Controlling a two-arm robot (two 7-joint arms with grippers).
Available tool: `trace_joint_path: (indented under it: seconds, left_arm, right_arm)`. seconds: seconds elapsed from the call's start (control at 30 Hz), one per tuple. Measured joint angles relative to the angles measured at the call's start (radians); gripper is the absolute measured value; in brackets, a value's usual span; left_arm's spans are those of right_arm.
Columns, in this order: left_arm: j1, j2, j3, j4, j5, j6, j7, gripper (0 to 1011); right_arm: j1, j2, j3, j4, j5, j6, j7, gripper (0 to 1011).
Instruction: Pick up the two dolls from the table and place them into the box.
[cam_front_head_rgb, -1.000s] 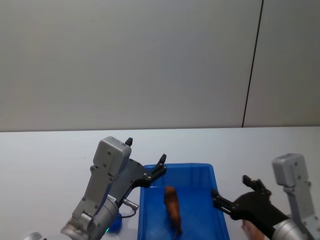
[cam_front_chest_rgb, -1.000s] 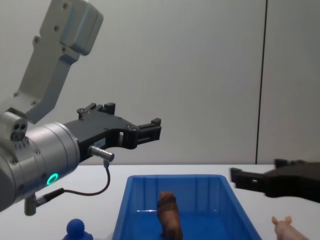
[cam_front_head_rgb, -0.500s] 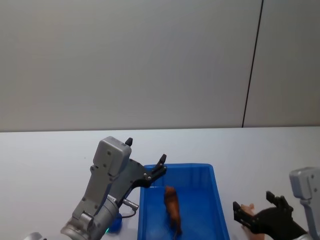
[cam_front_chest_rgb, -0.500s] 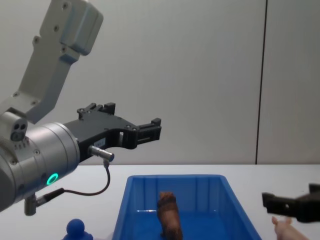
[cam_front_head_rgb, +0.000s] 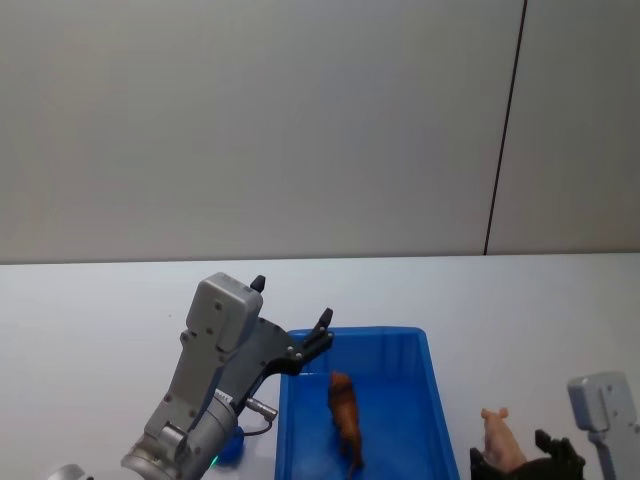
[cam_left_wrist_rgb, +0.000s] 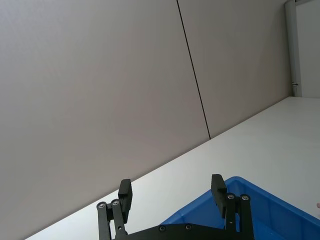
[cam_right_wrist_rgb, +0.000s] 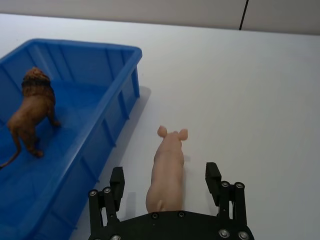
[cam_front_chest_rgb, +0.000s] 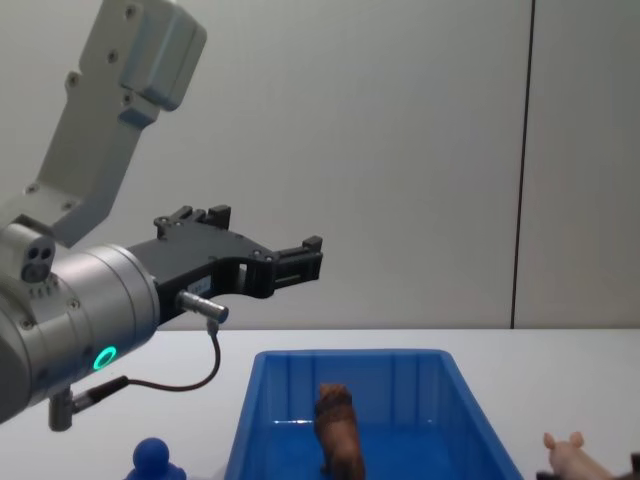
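While both arms were out over it, the white table (cam_front_head_rgb: 90, 320) ran wide to either side and back to a grey wall. Blue box (cam_front_head_rgb: 378, 333) sat by the table's near edge, about mid-width, long walls running near to far.

Left arm came in from the near left. Left gripper (cam_left_wrist_rgb: 171, 184) hung in the air above the box's far left corner, well clear of the rim. Its fingers were spread wide with nothing between them.

Right gripper (cam_right_wrist_rgb: 165, 171) was low at the near edge, just right of the box. Its jaws were spread and straddled the rear half of the pink pig, one finger on each side. A gap showed on both sides, so there was no contact that I could see.

Brown doll (cam_right_wrist_rgb: 32, 107) stood upright on all fours on the box floor. It was left of the middle, with its maned head toward the far wall and its tail toward the near wall.

Pink pig (cam_right_wrist_rgb: 168, 165) stood on the table just beside the box's right long wall, apart from it, snout and ears pointing at the far edge.

Small blue knob-shaped thing (cam_front_chest_rgb: 152, 458) sat on the table left of the box, at the near edge. I could not tell what it was.
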Motion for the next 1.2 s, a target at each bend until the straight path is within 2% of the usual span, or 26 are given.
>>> trace_joint_path:
  seconds: [0.1,0.23,0.33,0.47,0.53,0.57,0.6,0.8,1.2]
  left_arm:
    - [0.0,0.0,0.0,0.0,0.0,0.0,0.0,1001]
    - [0.0,0.0,0.0,0.0,0.0,0.0,0.0,1001]
    - [0.0,0.0,0.0,0.0,0.0,0.0,0.0,1001]
    - [0.0,0.0,0.0,0.0,0.0,0.0,0.0,1001]
    - [0.0,0.0,0.0,0.0,0.0,0.0,0.0,1001]
    - [0.0,0.0,0.0,0.0,0.0,0.0,0.0,1001]
    - [0.0,0.0,0.0,0.0,0.0,0.0,0.0,1001]
    - [0.0,0.0,0.0,0.0,0.0,0.0,0.0,1001]
    - [0.0,0.0,0.0,0.0,0.0,0.0,0.0,1001]
  right_arm:
    - [0.001,-0.005,-0.003,0.015,-0.003,0.004,0.0,968]
    - [0.004,-0.013,-0.009,0.036,-0.011,0.006,0.003,855]
    - [0.006,-0.017,-0.01,0.046,-0.015,0.005,0.005,806]
    - [0.009,-0.021,-0.013,0.056,-0.024,-0.002,0.008,690]
    - [0.009,-0.023,-0.015,0.059,-0.032,-0.009,0.009,590]
    - [0.009,-0.023,-0.015,0.06,-0.035,-0.011,0.009,590]
    - [0.009,-0.024,-0.016,0.06,-0.042,-0.015,0.009,534]
    - [0.008,-0.024,-0.018,0.056,-0.071,-0.036,0.003,375]
    - [0.007,-0.017,-0.015,0.004,-0.133,-0.087,-0.012,371]
